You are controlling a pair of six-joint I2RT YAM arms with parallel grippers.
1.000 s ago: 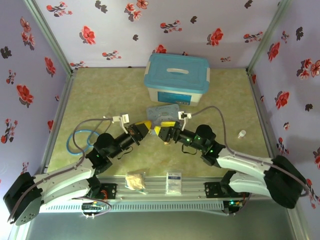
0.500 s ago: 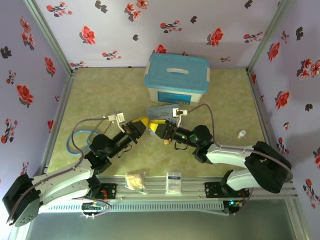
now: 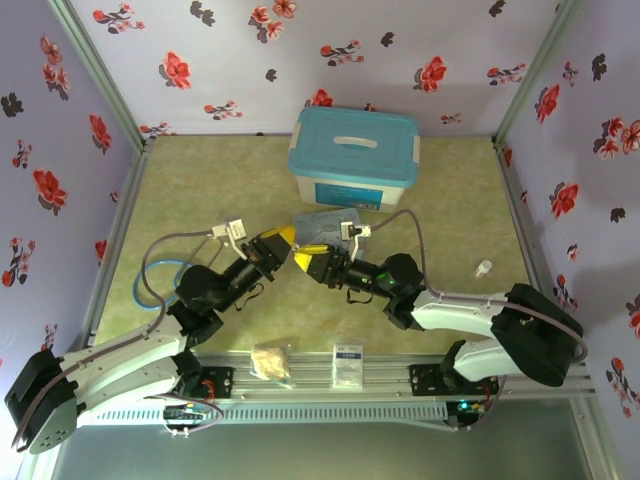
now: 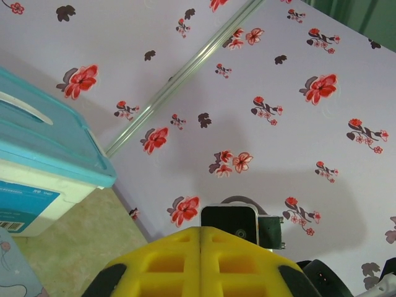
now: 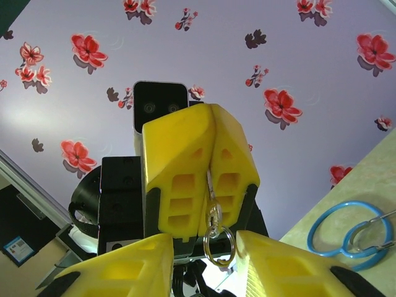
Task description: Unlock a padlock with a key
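Note:
In the right wrist view, the key (image 5: 211,183) is a thin metal blade pinched in the seam of my left gripper (image 5: 209,154), whose yellow fingers are shut on it. A split ring (image 5: 218,244) dangles from the key's head. My right gripper (image 5: 204,240) faces it with jaws apart. The ring hangs in the gap between its fingertips (image 5: 133,263) without touching either one. From above, the left gripper (image 3: 279,240) and right gripper (image 3: 305,262) meet tip to tip above the mat. The padlock is out of view.
A white box with a blue lid (image 3: 352,155) stands at the back, with a blue cartoon tin (image 3: 322,222) lying before it. A beige packet (image 3: 270,360) and a white card (image 3: 348,362) rest on the front rail. A blue cable loop (image 3: 150,290) lies left and a small white bottle (image 3: 483,268) right.
My right gripper has moved left up to the left gripper's tips and its jaws have narrowed around the hanging ring. The left gripper has shifted slightly back, still shut on the key.

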